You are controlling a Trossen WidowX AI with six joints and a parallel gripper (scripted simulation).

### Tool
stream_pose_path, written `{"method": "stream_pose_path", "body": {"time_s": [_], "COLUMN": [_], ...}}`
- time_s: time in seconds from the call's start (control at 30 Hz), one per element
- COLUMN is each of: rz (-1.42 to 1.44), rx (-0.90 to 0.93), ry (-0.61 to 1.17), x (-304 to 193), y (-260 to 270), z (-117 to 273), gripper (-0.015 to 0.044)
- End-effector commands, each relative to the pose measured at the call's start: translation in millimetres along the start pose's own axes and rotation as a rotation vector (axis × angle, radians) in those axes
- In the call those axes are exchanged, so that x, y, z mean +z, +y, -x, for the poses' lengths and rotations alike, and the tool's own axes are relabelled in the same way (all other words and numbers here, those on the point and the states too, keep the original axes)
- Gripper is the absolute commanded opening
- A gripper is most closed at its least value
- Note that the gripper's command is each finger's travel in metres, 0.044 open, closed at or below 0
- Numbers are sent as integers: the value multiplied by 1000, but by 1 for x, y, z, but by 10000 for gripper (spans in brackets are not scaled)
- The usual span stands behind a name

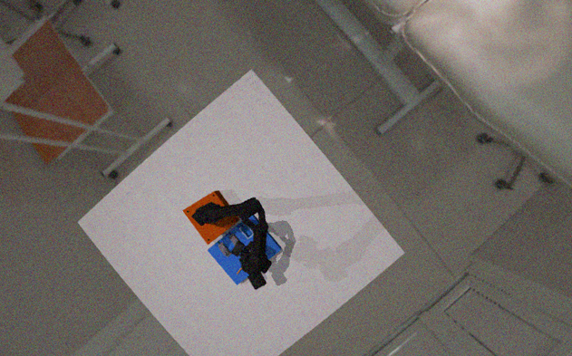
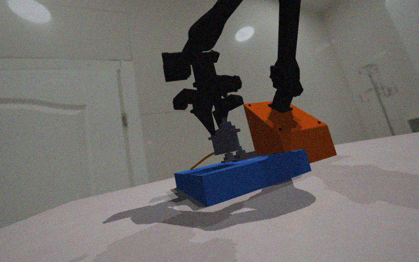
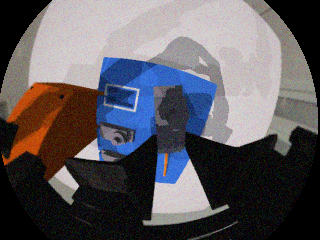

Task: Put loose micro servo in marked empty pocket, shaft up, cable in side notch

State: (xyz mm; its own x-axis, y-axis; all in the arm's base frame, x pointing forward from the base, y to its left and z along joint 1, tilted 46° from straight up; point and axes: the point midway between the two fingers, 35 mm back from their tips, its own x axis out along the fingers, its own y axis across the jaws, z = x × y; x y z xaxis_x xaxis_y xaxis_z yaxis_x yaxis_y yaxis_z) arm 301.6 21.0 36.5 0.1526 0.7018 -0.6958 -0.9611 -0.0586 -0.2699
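While the white tabletop (image 2: 340,216) fills the near ground with arm shadows across it, the blue deck (image 2: 244,179) sits on it as a long block, its near left corner closest in the exterior view. Above the deck's top face hangs the grey micro servo (image 2: 226,138), lifted off the deck, upright, shaft end up between the fingers. Its orange cable (image 2: 202,160) trails down to the left toward the deck. Claw (image 2: 217,123) is clamped on the servo's upper part, fingers pointing down. In the wrist view, the servo (image 3: 172,119) shows over the blue deck (image 3: 194,94), with the white-outlined empty pocket (image 3: 120,96) to its left and a seated servo (image 3: 119,138) nearer. Behind and right stands the orange base block (image 2: 287,132), carrying the arm's foot.
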Motion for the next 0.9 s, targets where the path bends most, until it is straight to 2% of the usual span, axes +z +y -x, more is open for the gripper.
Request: {"method": "stream_pose_path", "body": {"time_s": [0.0, 0.23, 0.87], "rz": [-7, -64, -715], "rx": [-8, -8, -6], "ry": [-4, -4, -6], "x": [18, 22, 22], "y": [-6, -7, -7], "z": [2, 2, 2], "gripper": [0, 0, 0]}}
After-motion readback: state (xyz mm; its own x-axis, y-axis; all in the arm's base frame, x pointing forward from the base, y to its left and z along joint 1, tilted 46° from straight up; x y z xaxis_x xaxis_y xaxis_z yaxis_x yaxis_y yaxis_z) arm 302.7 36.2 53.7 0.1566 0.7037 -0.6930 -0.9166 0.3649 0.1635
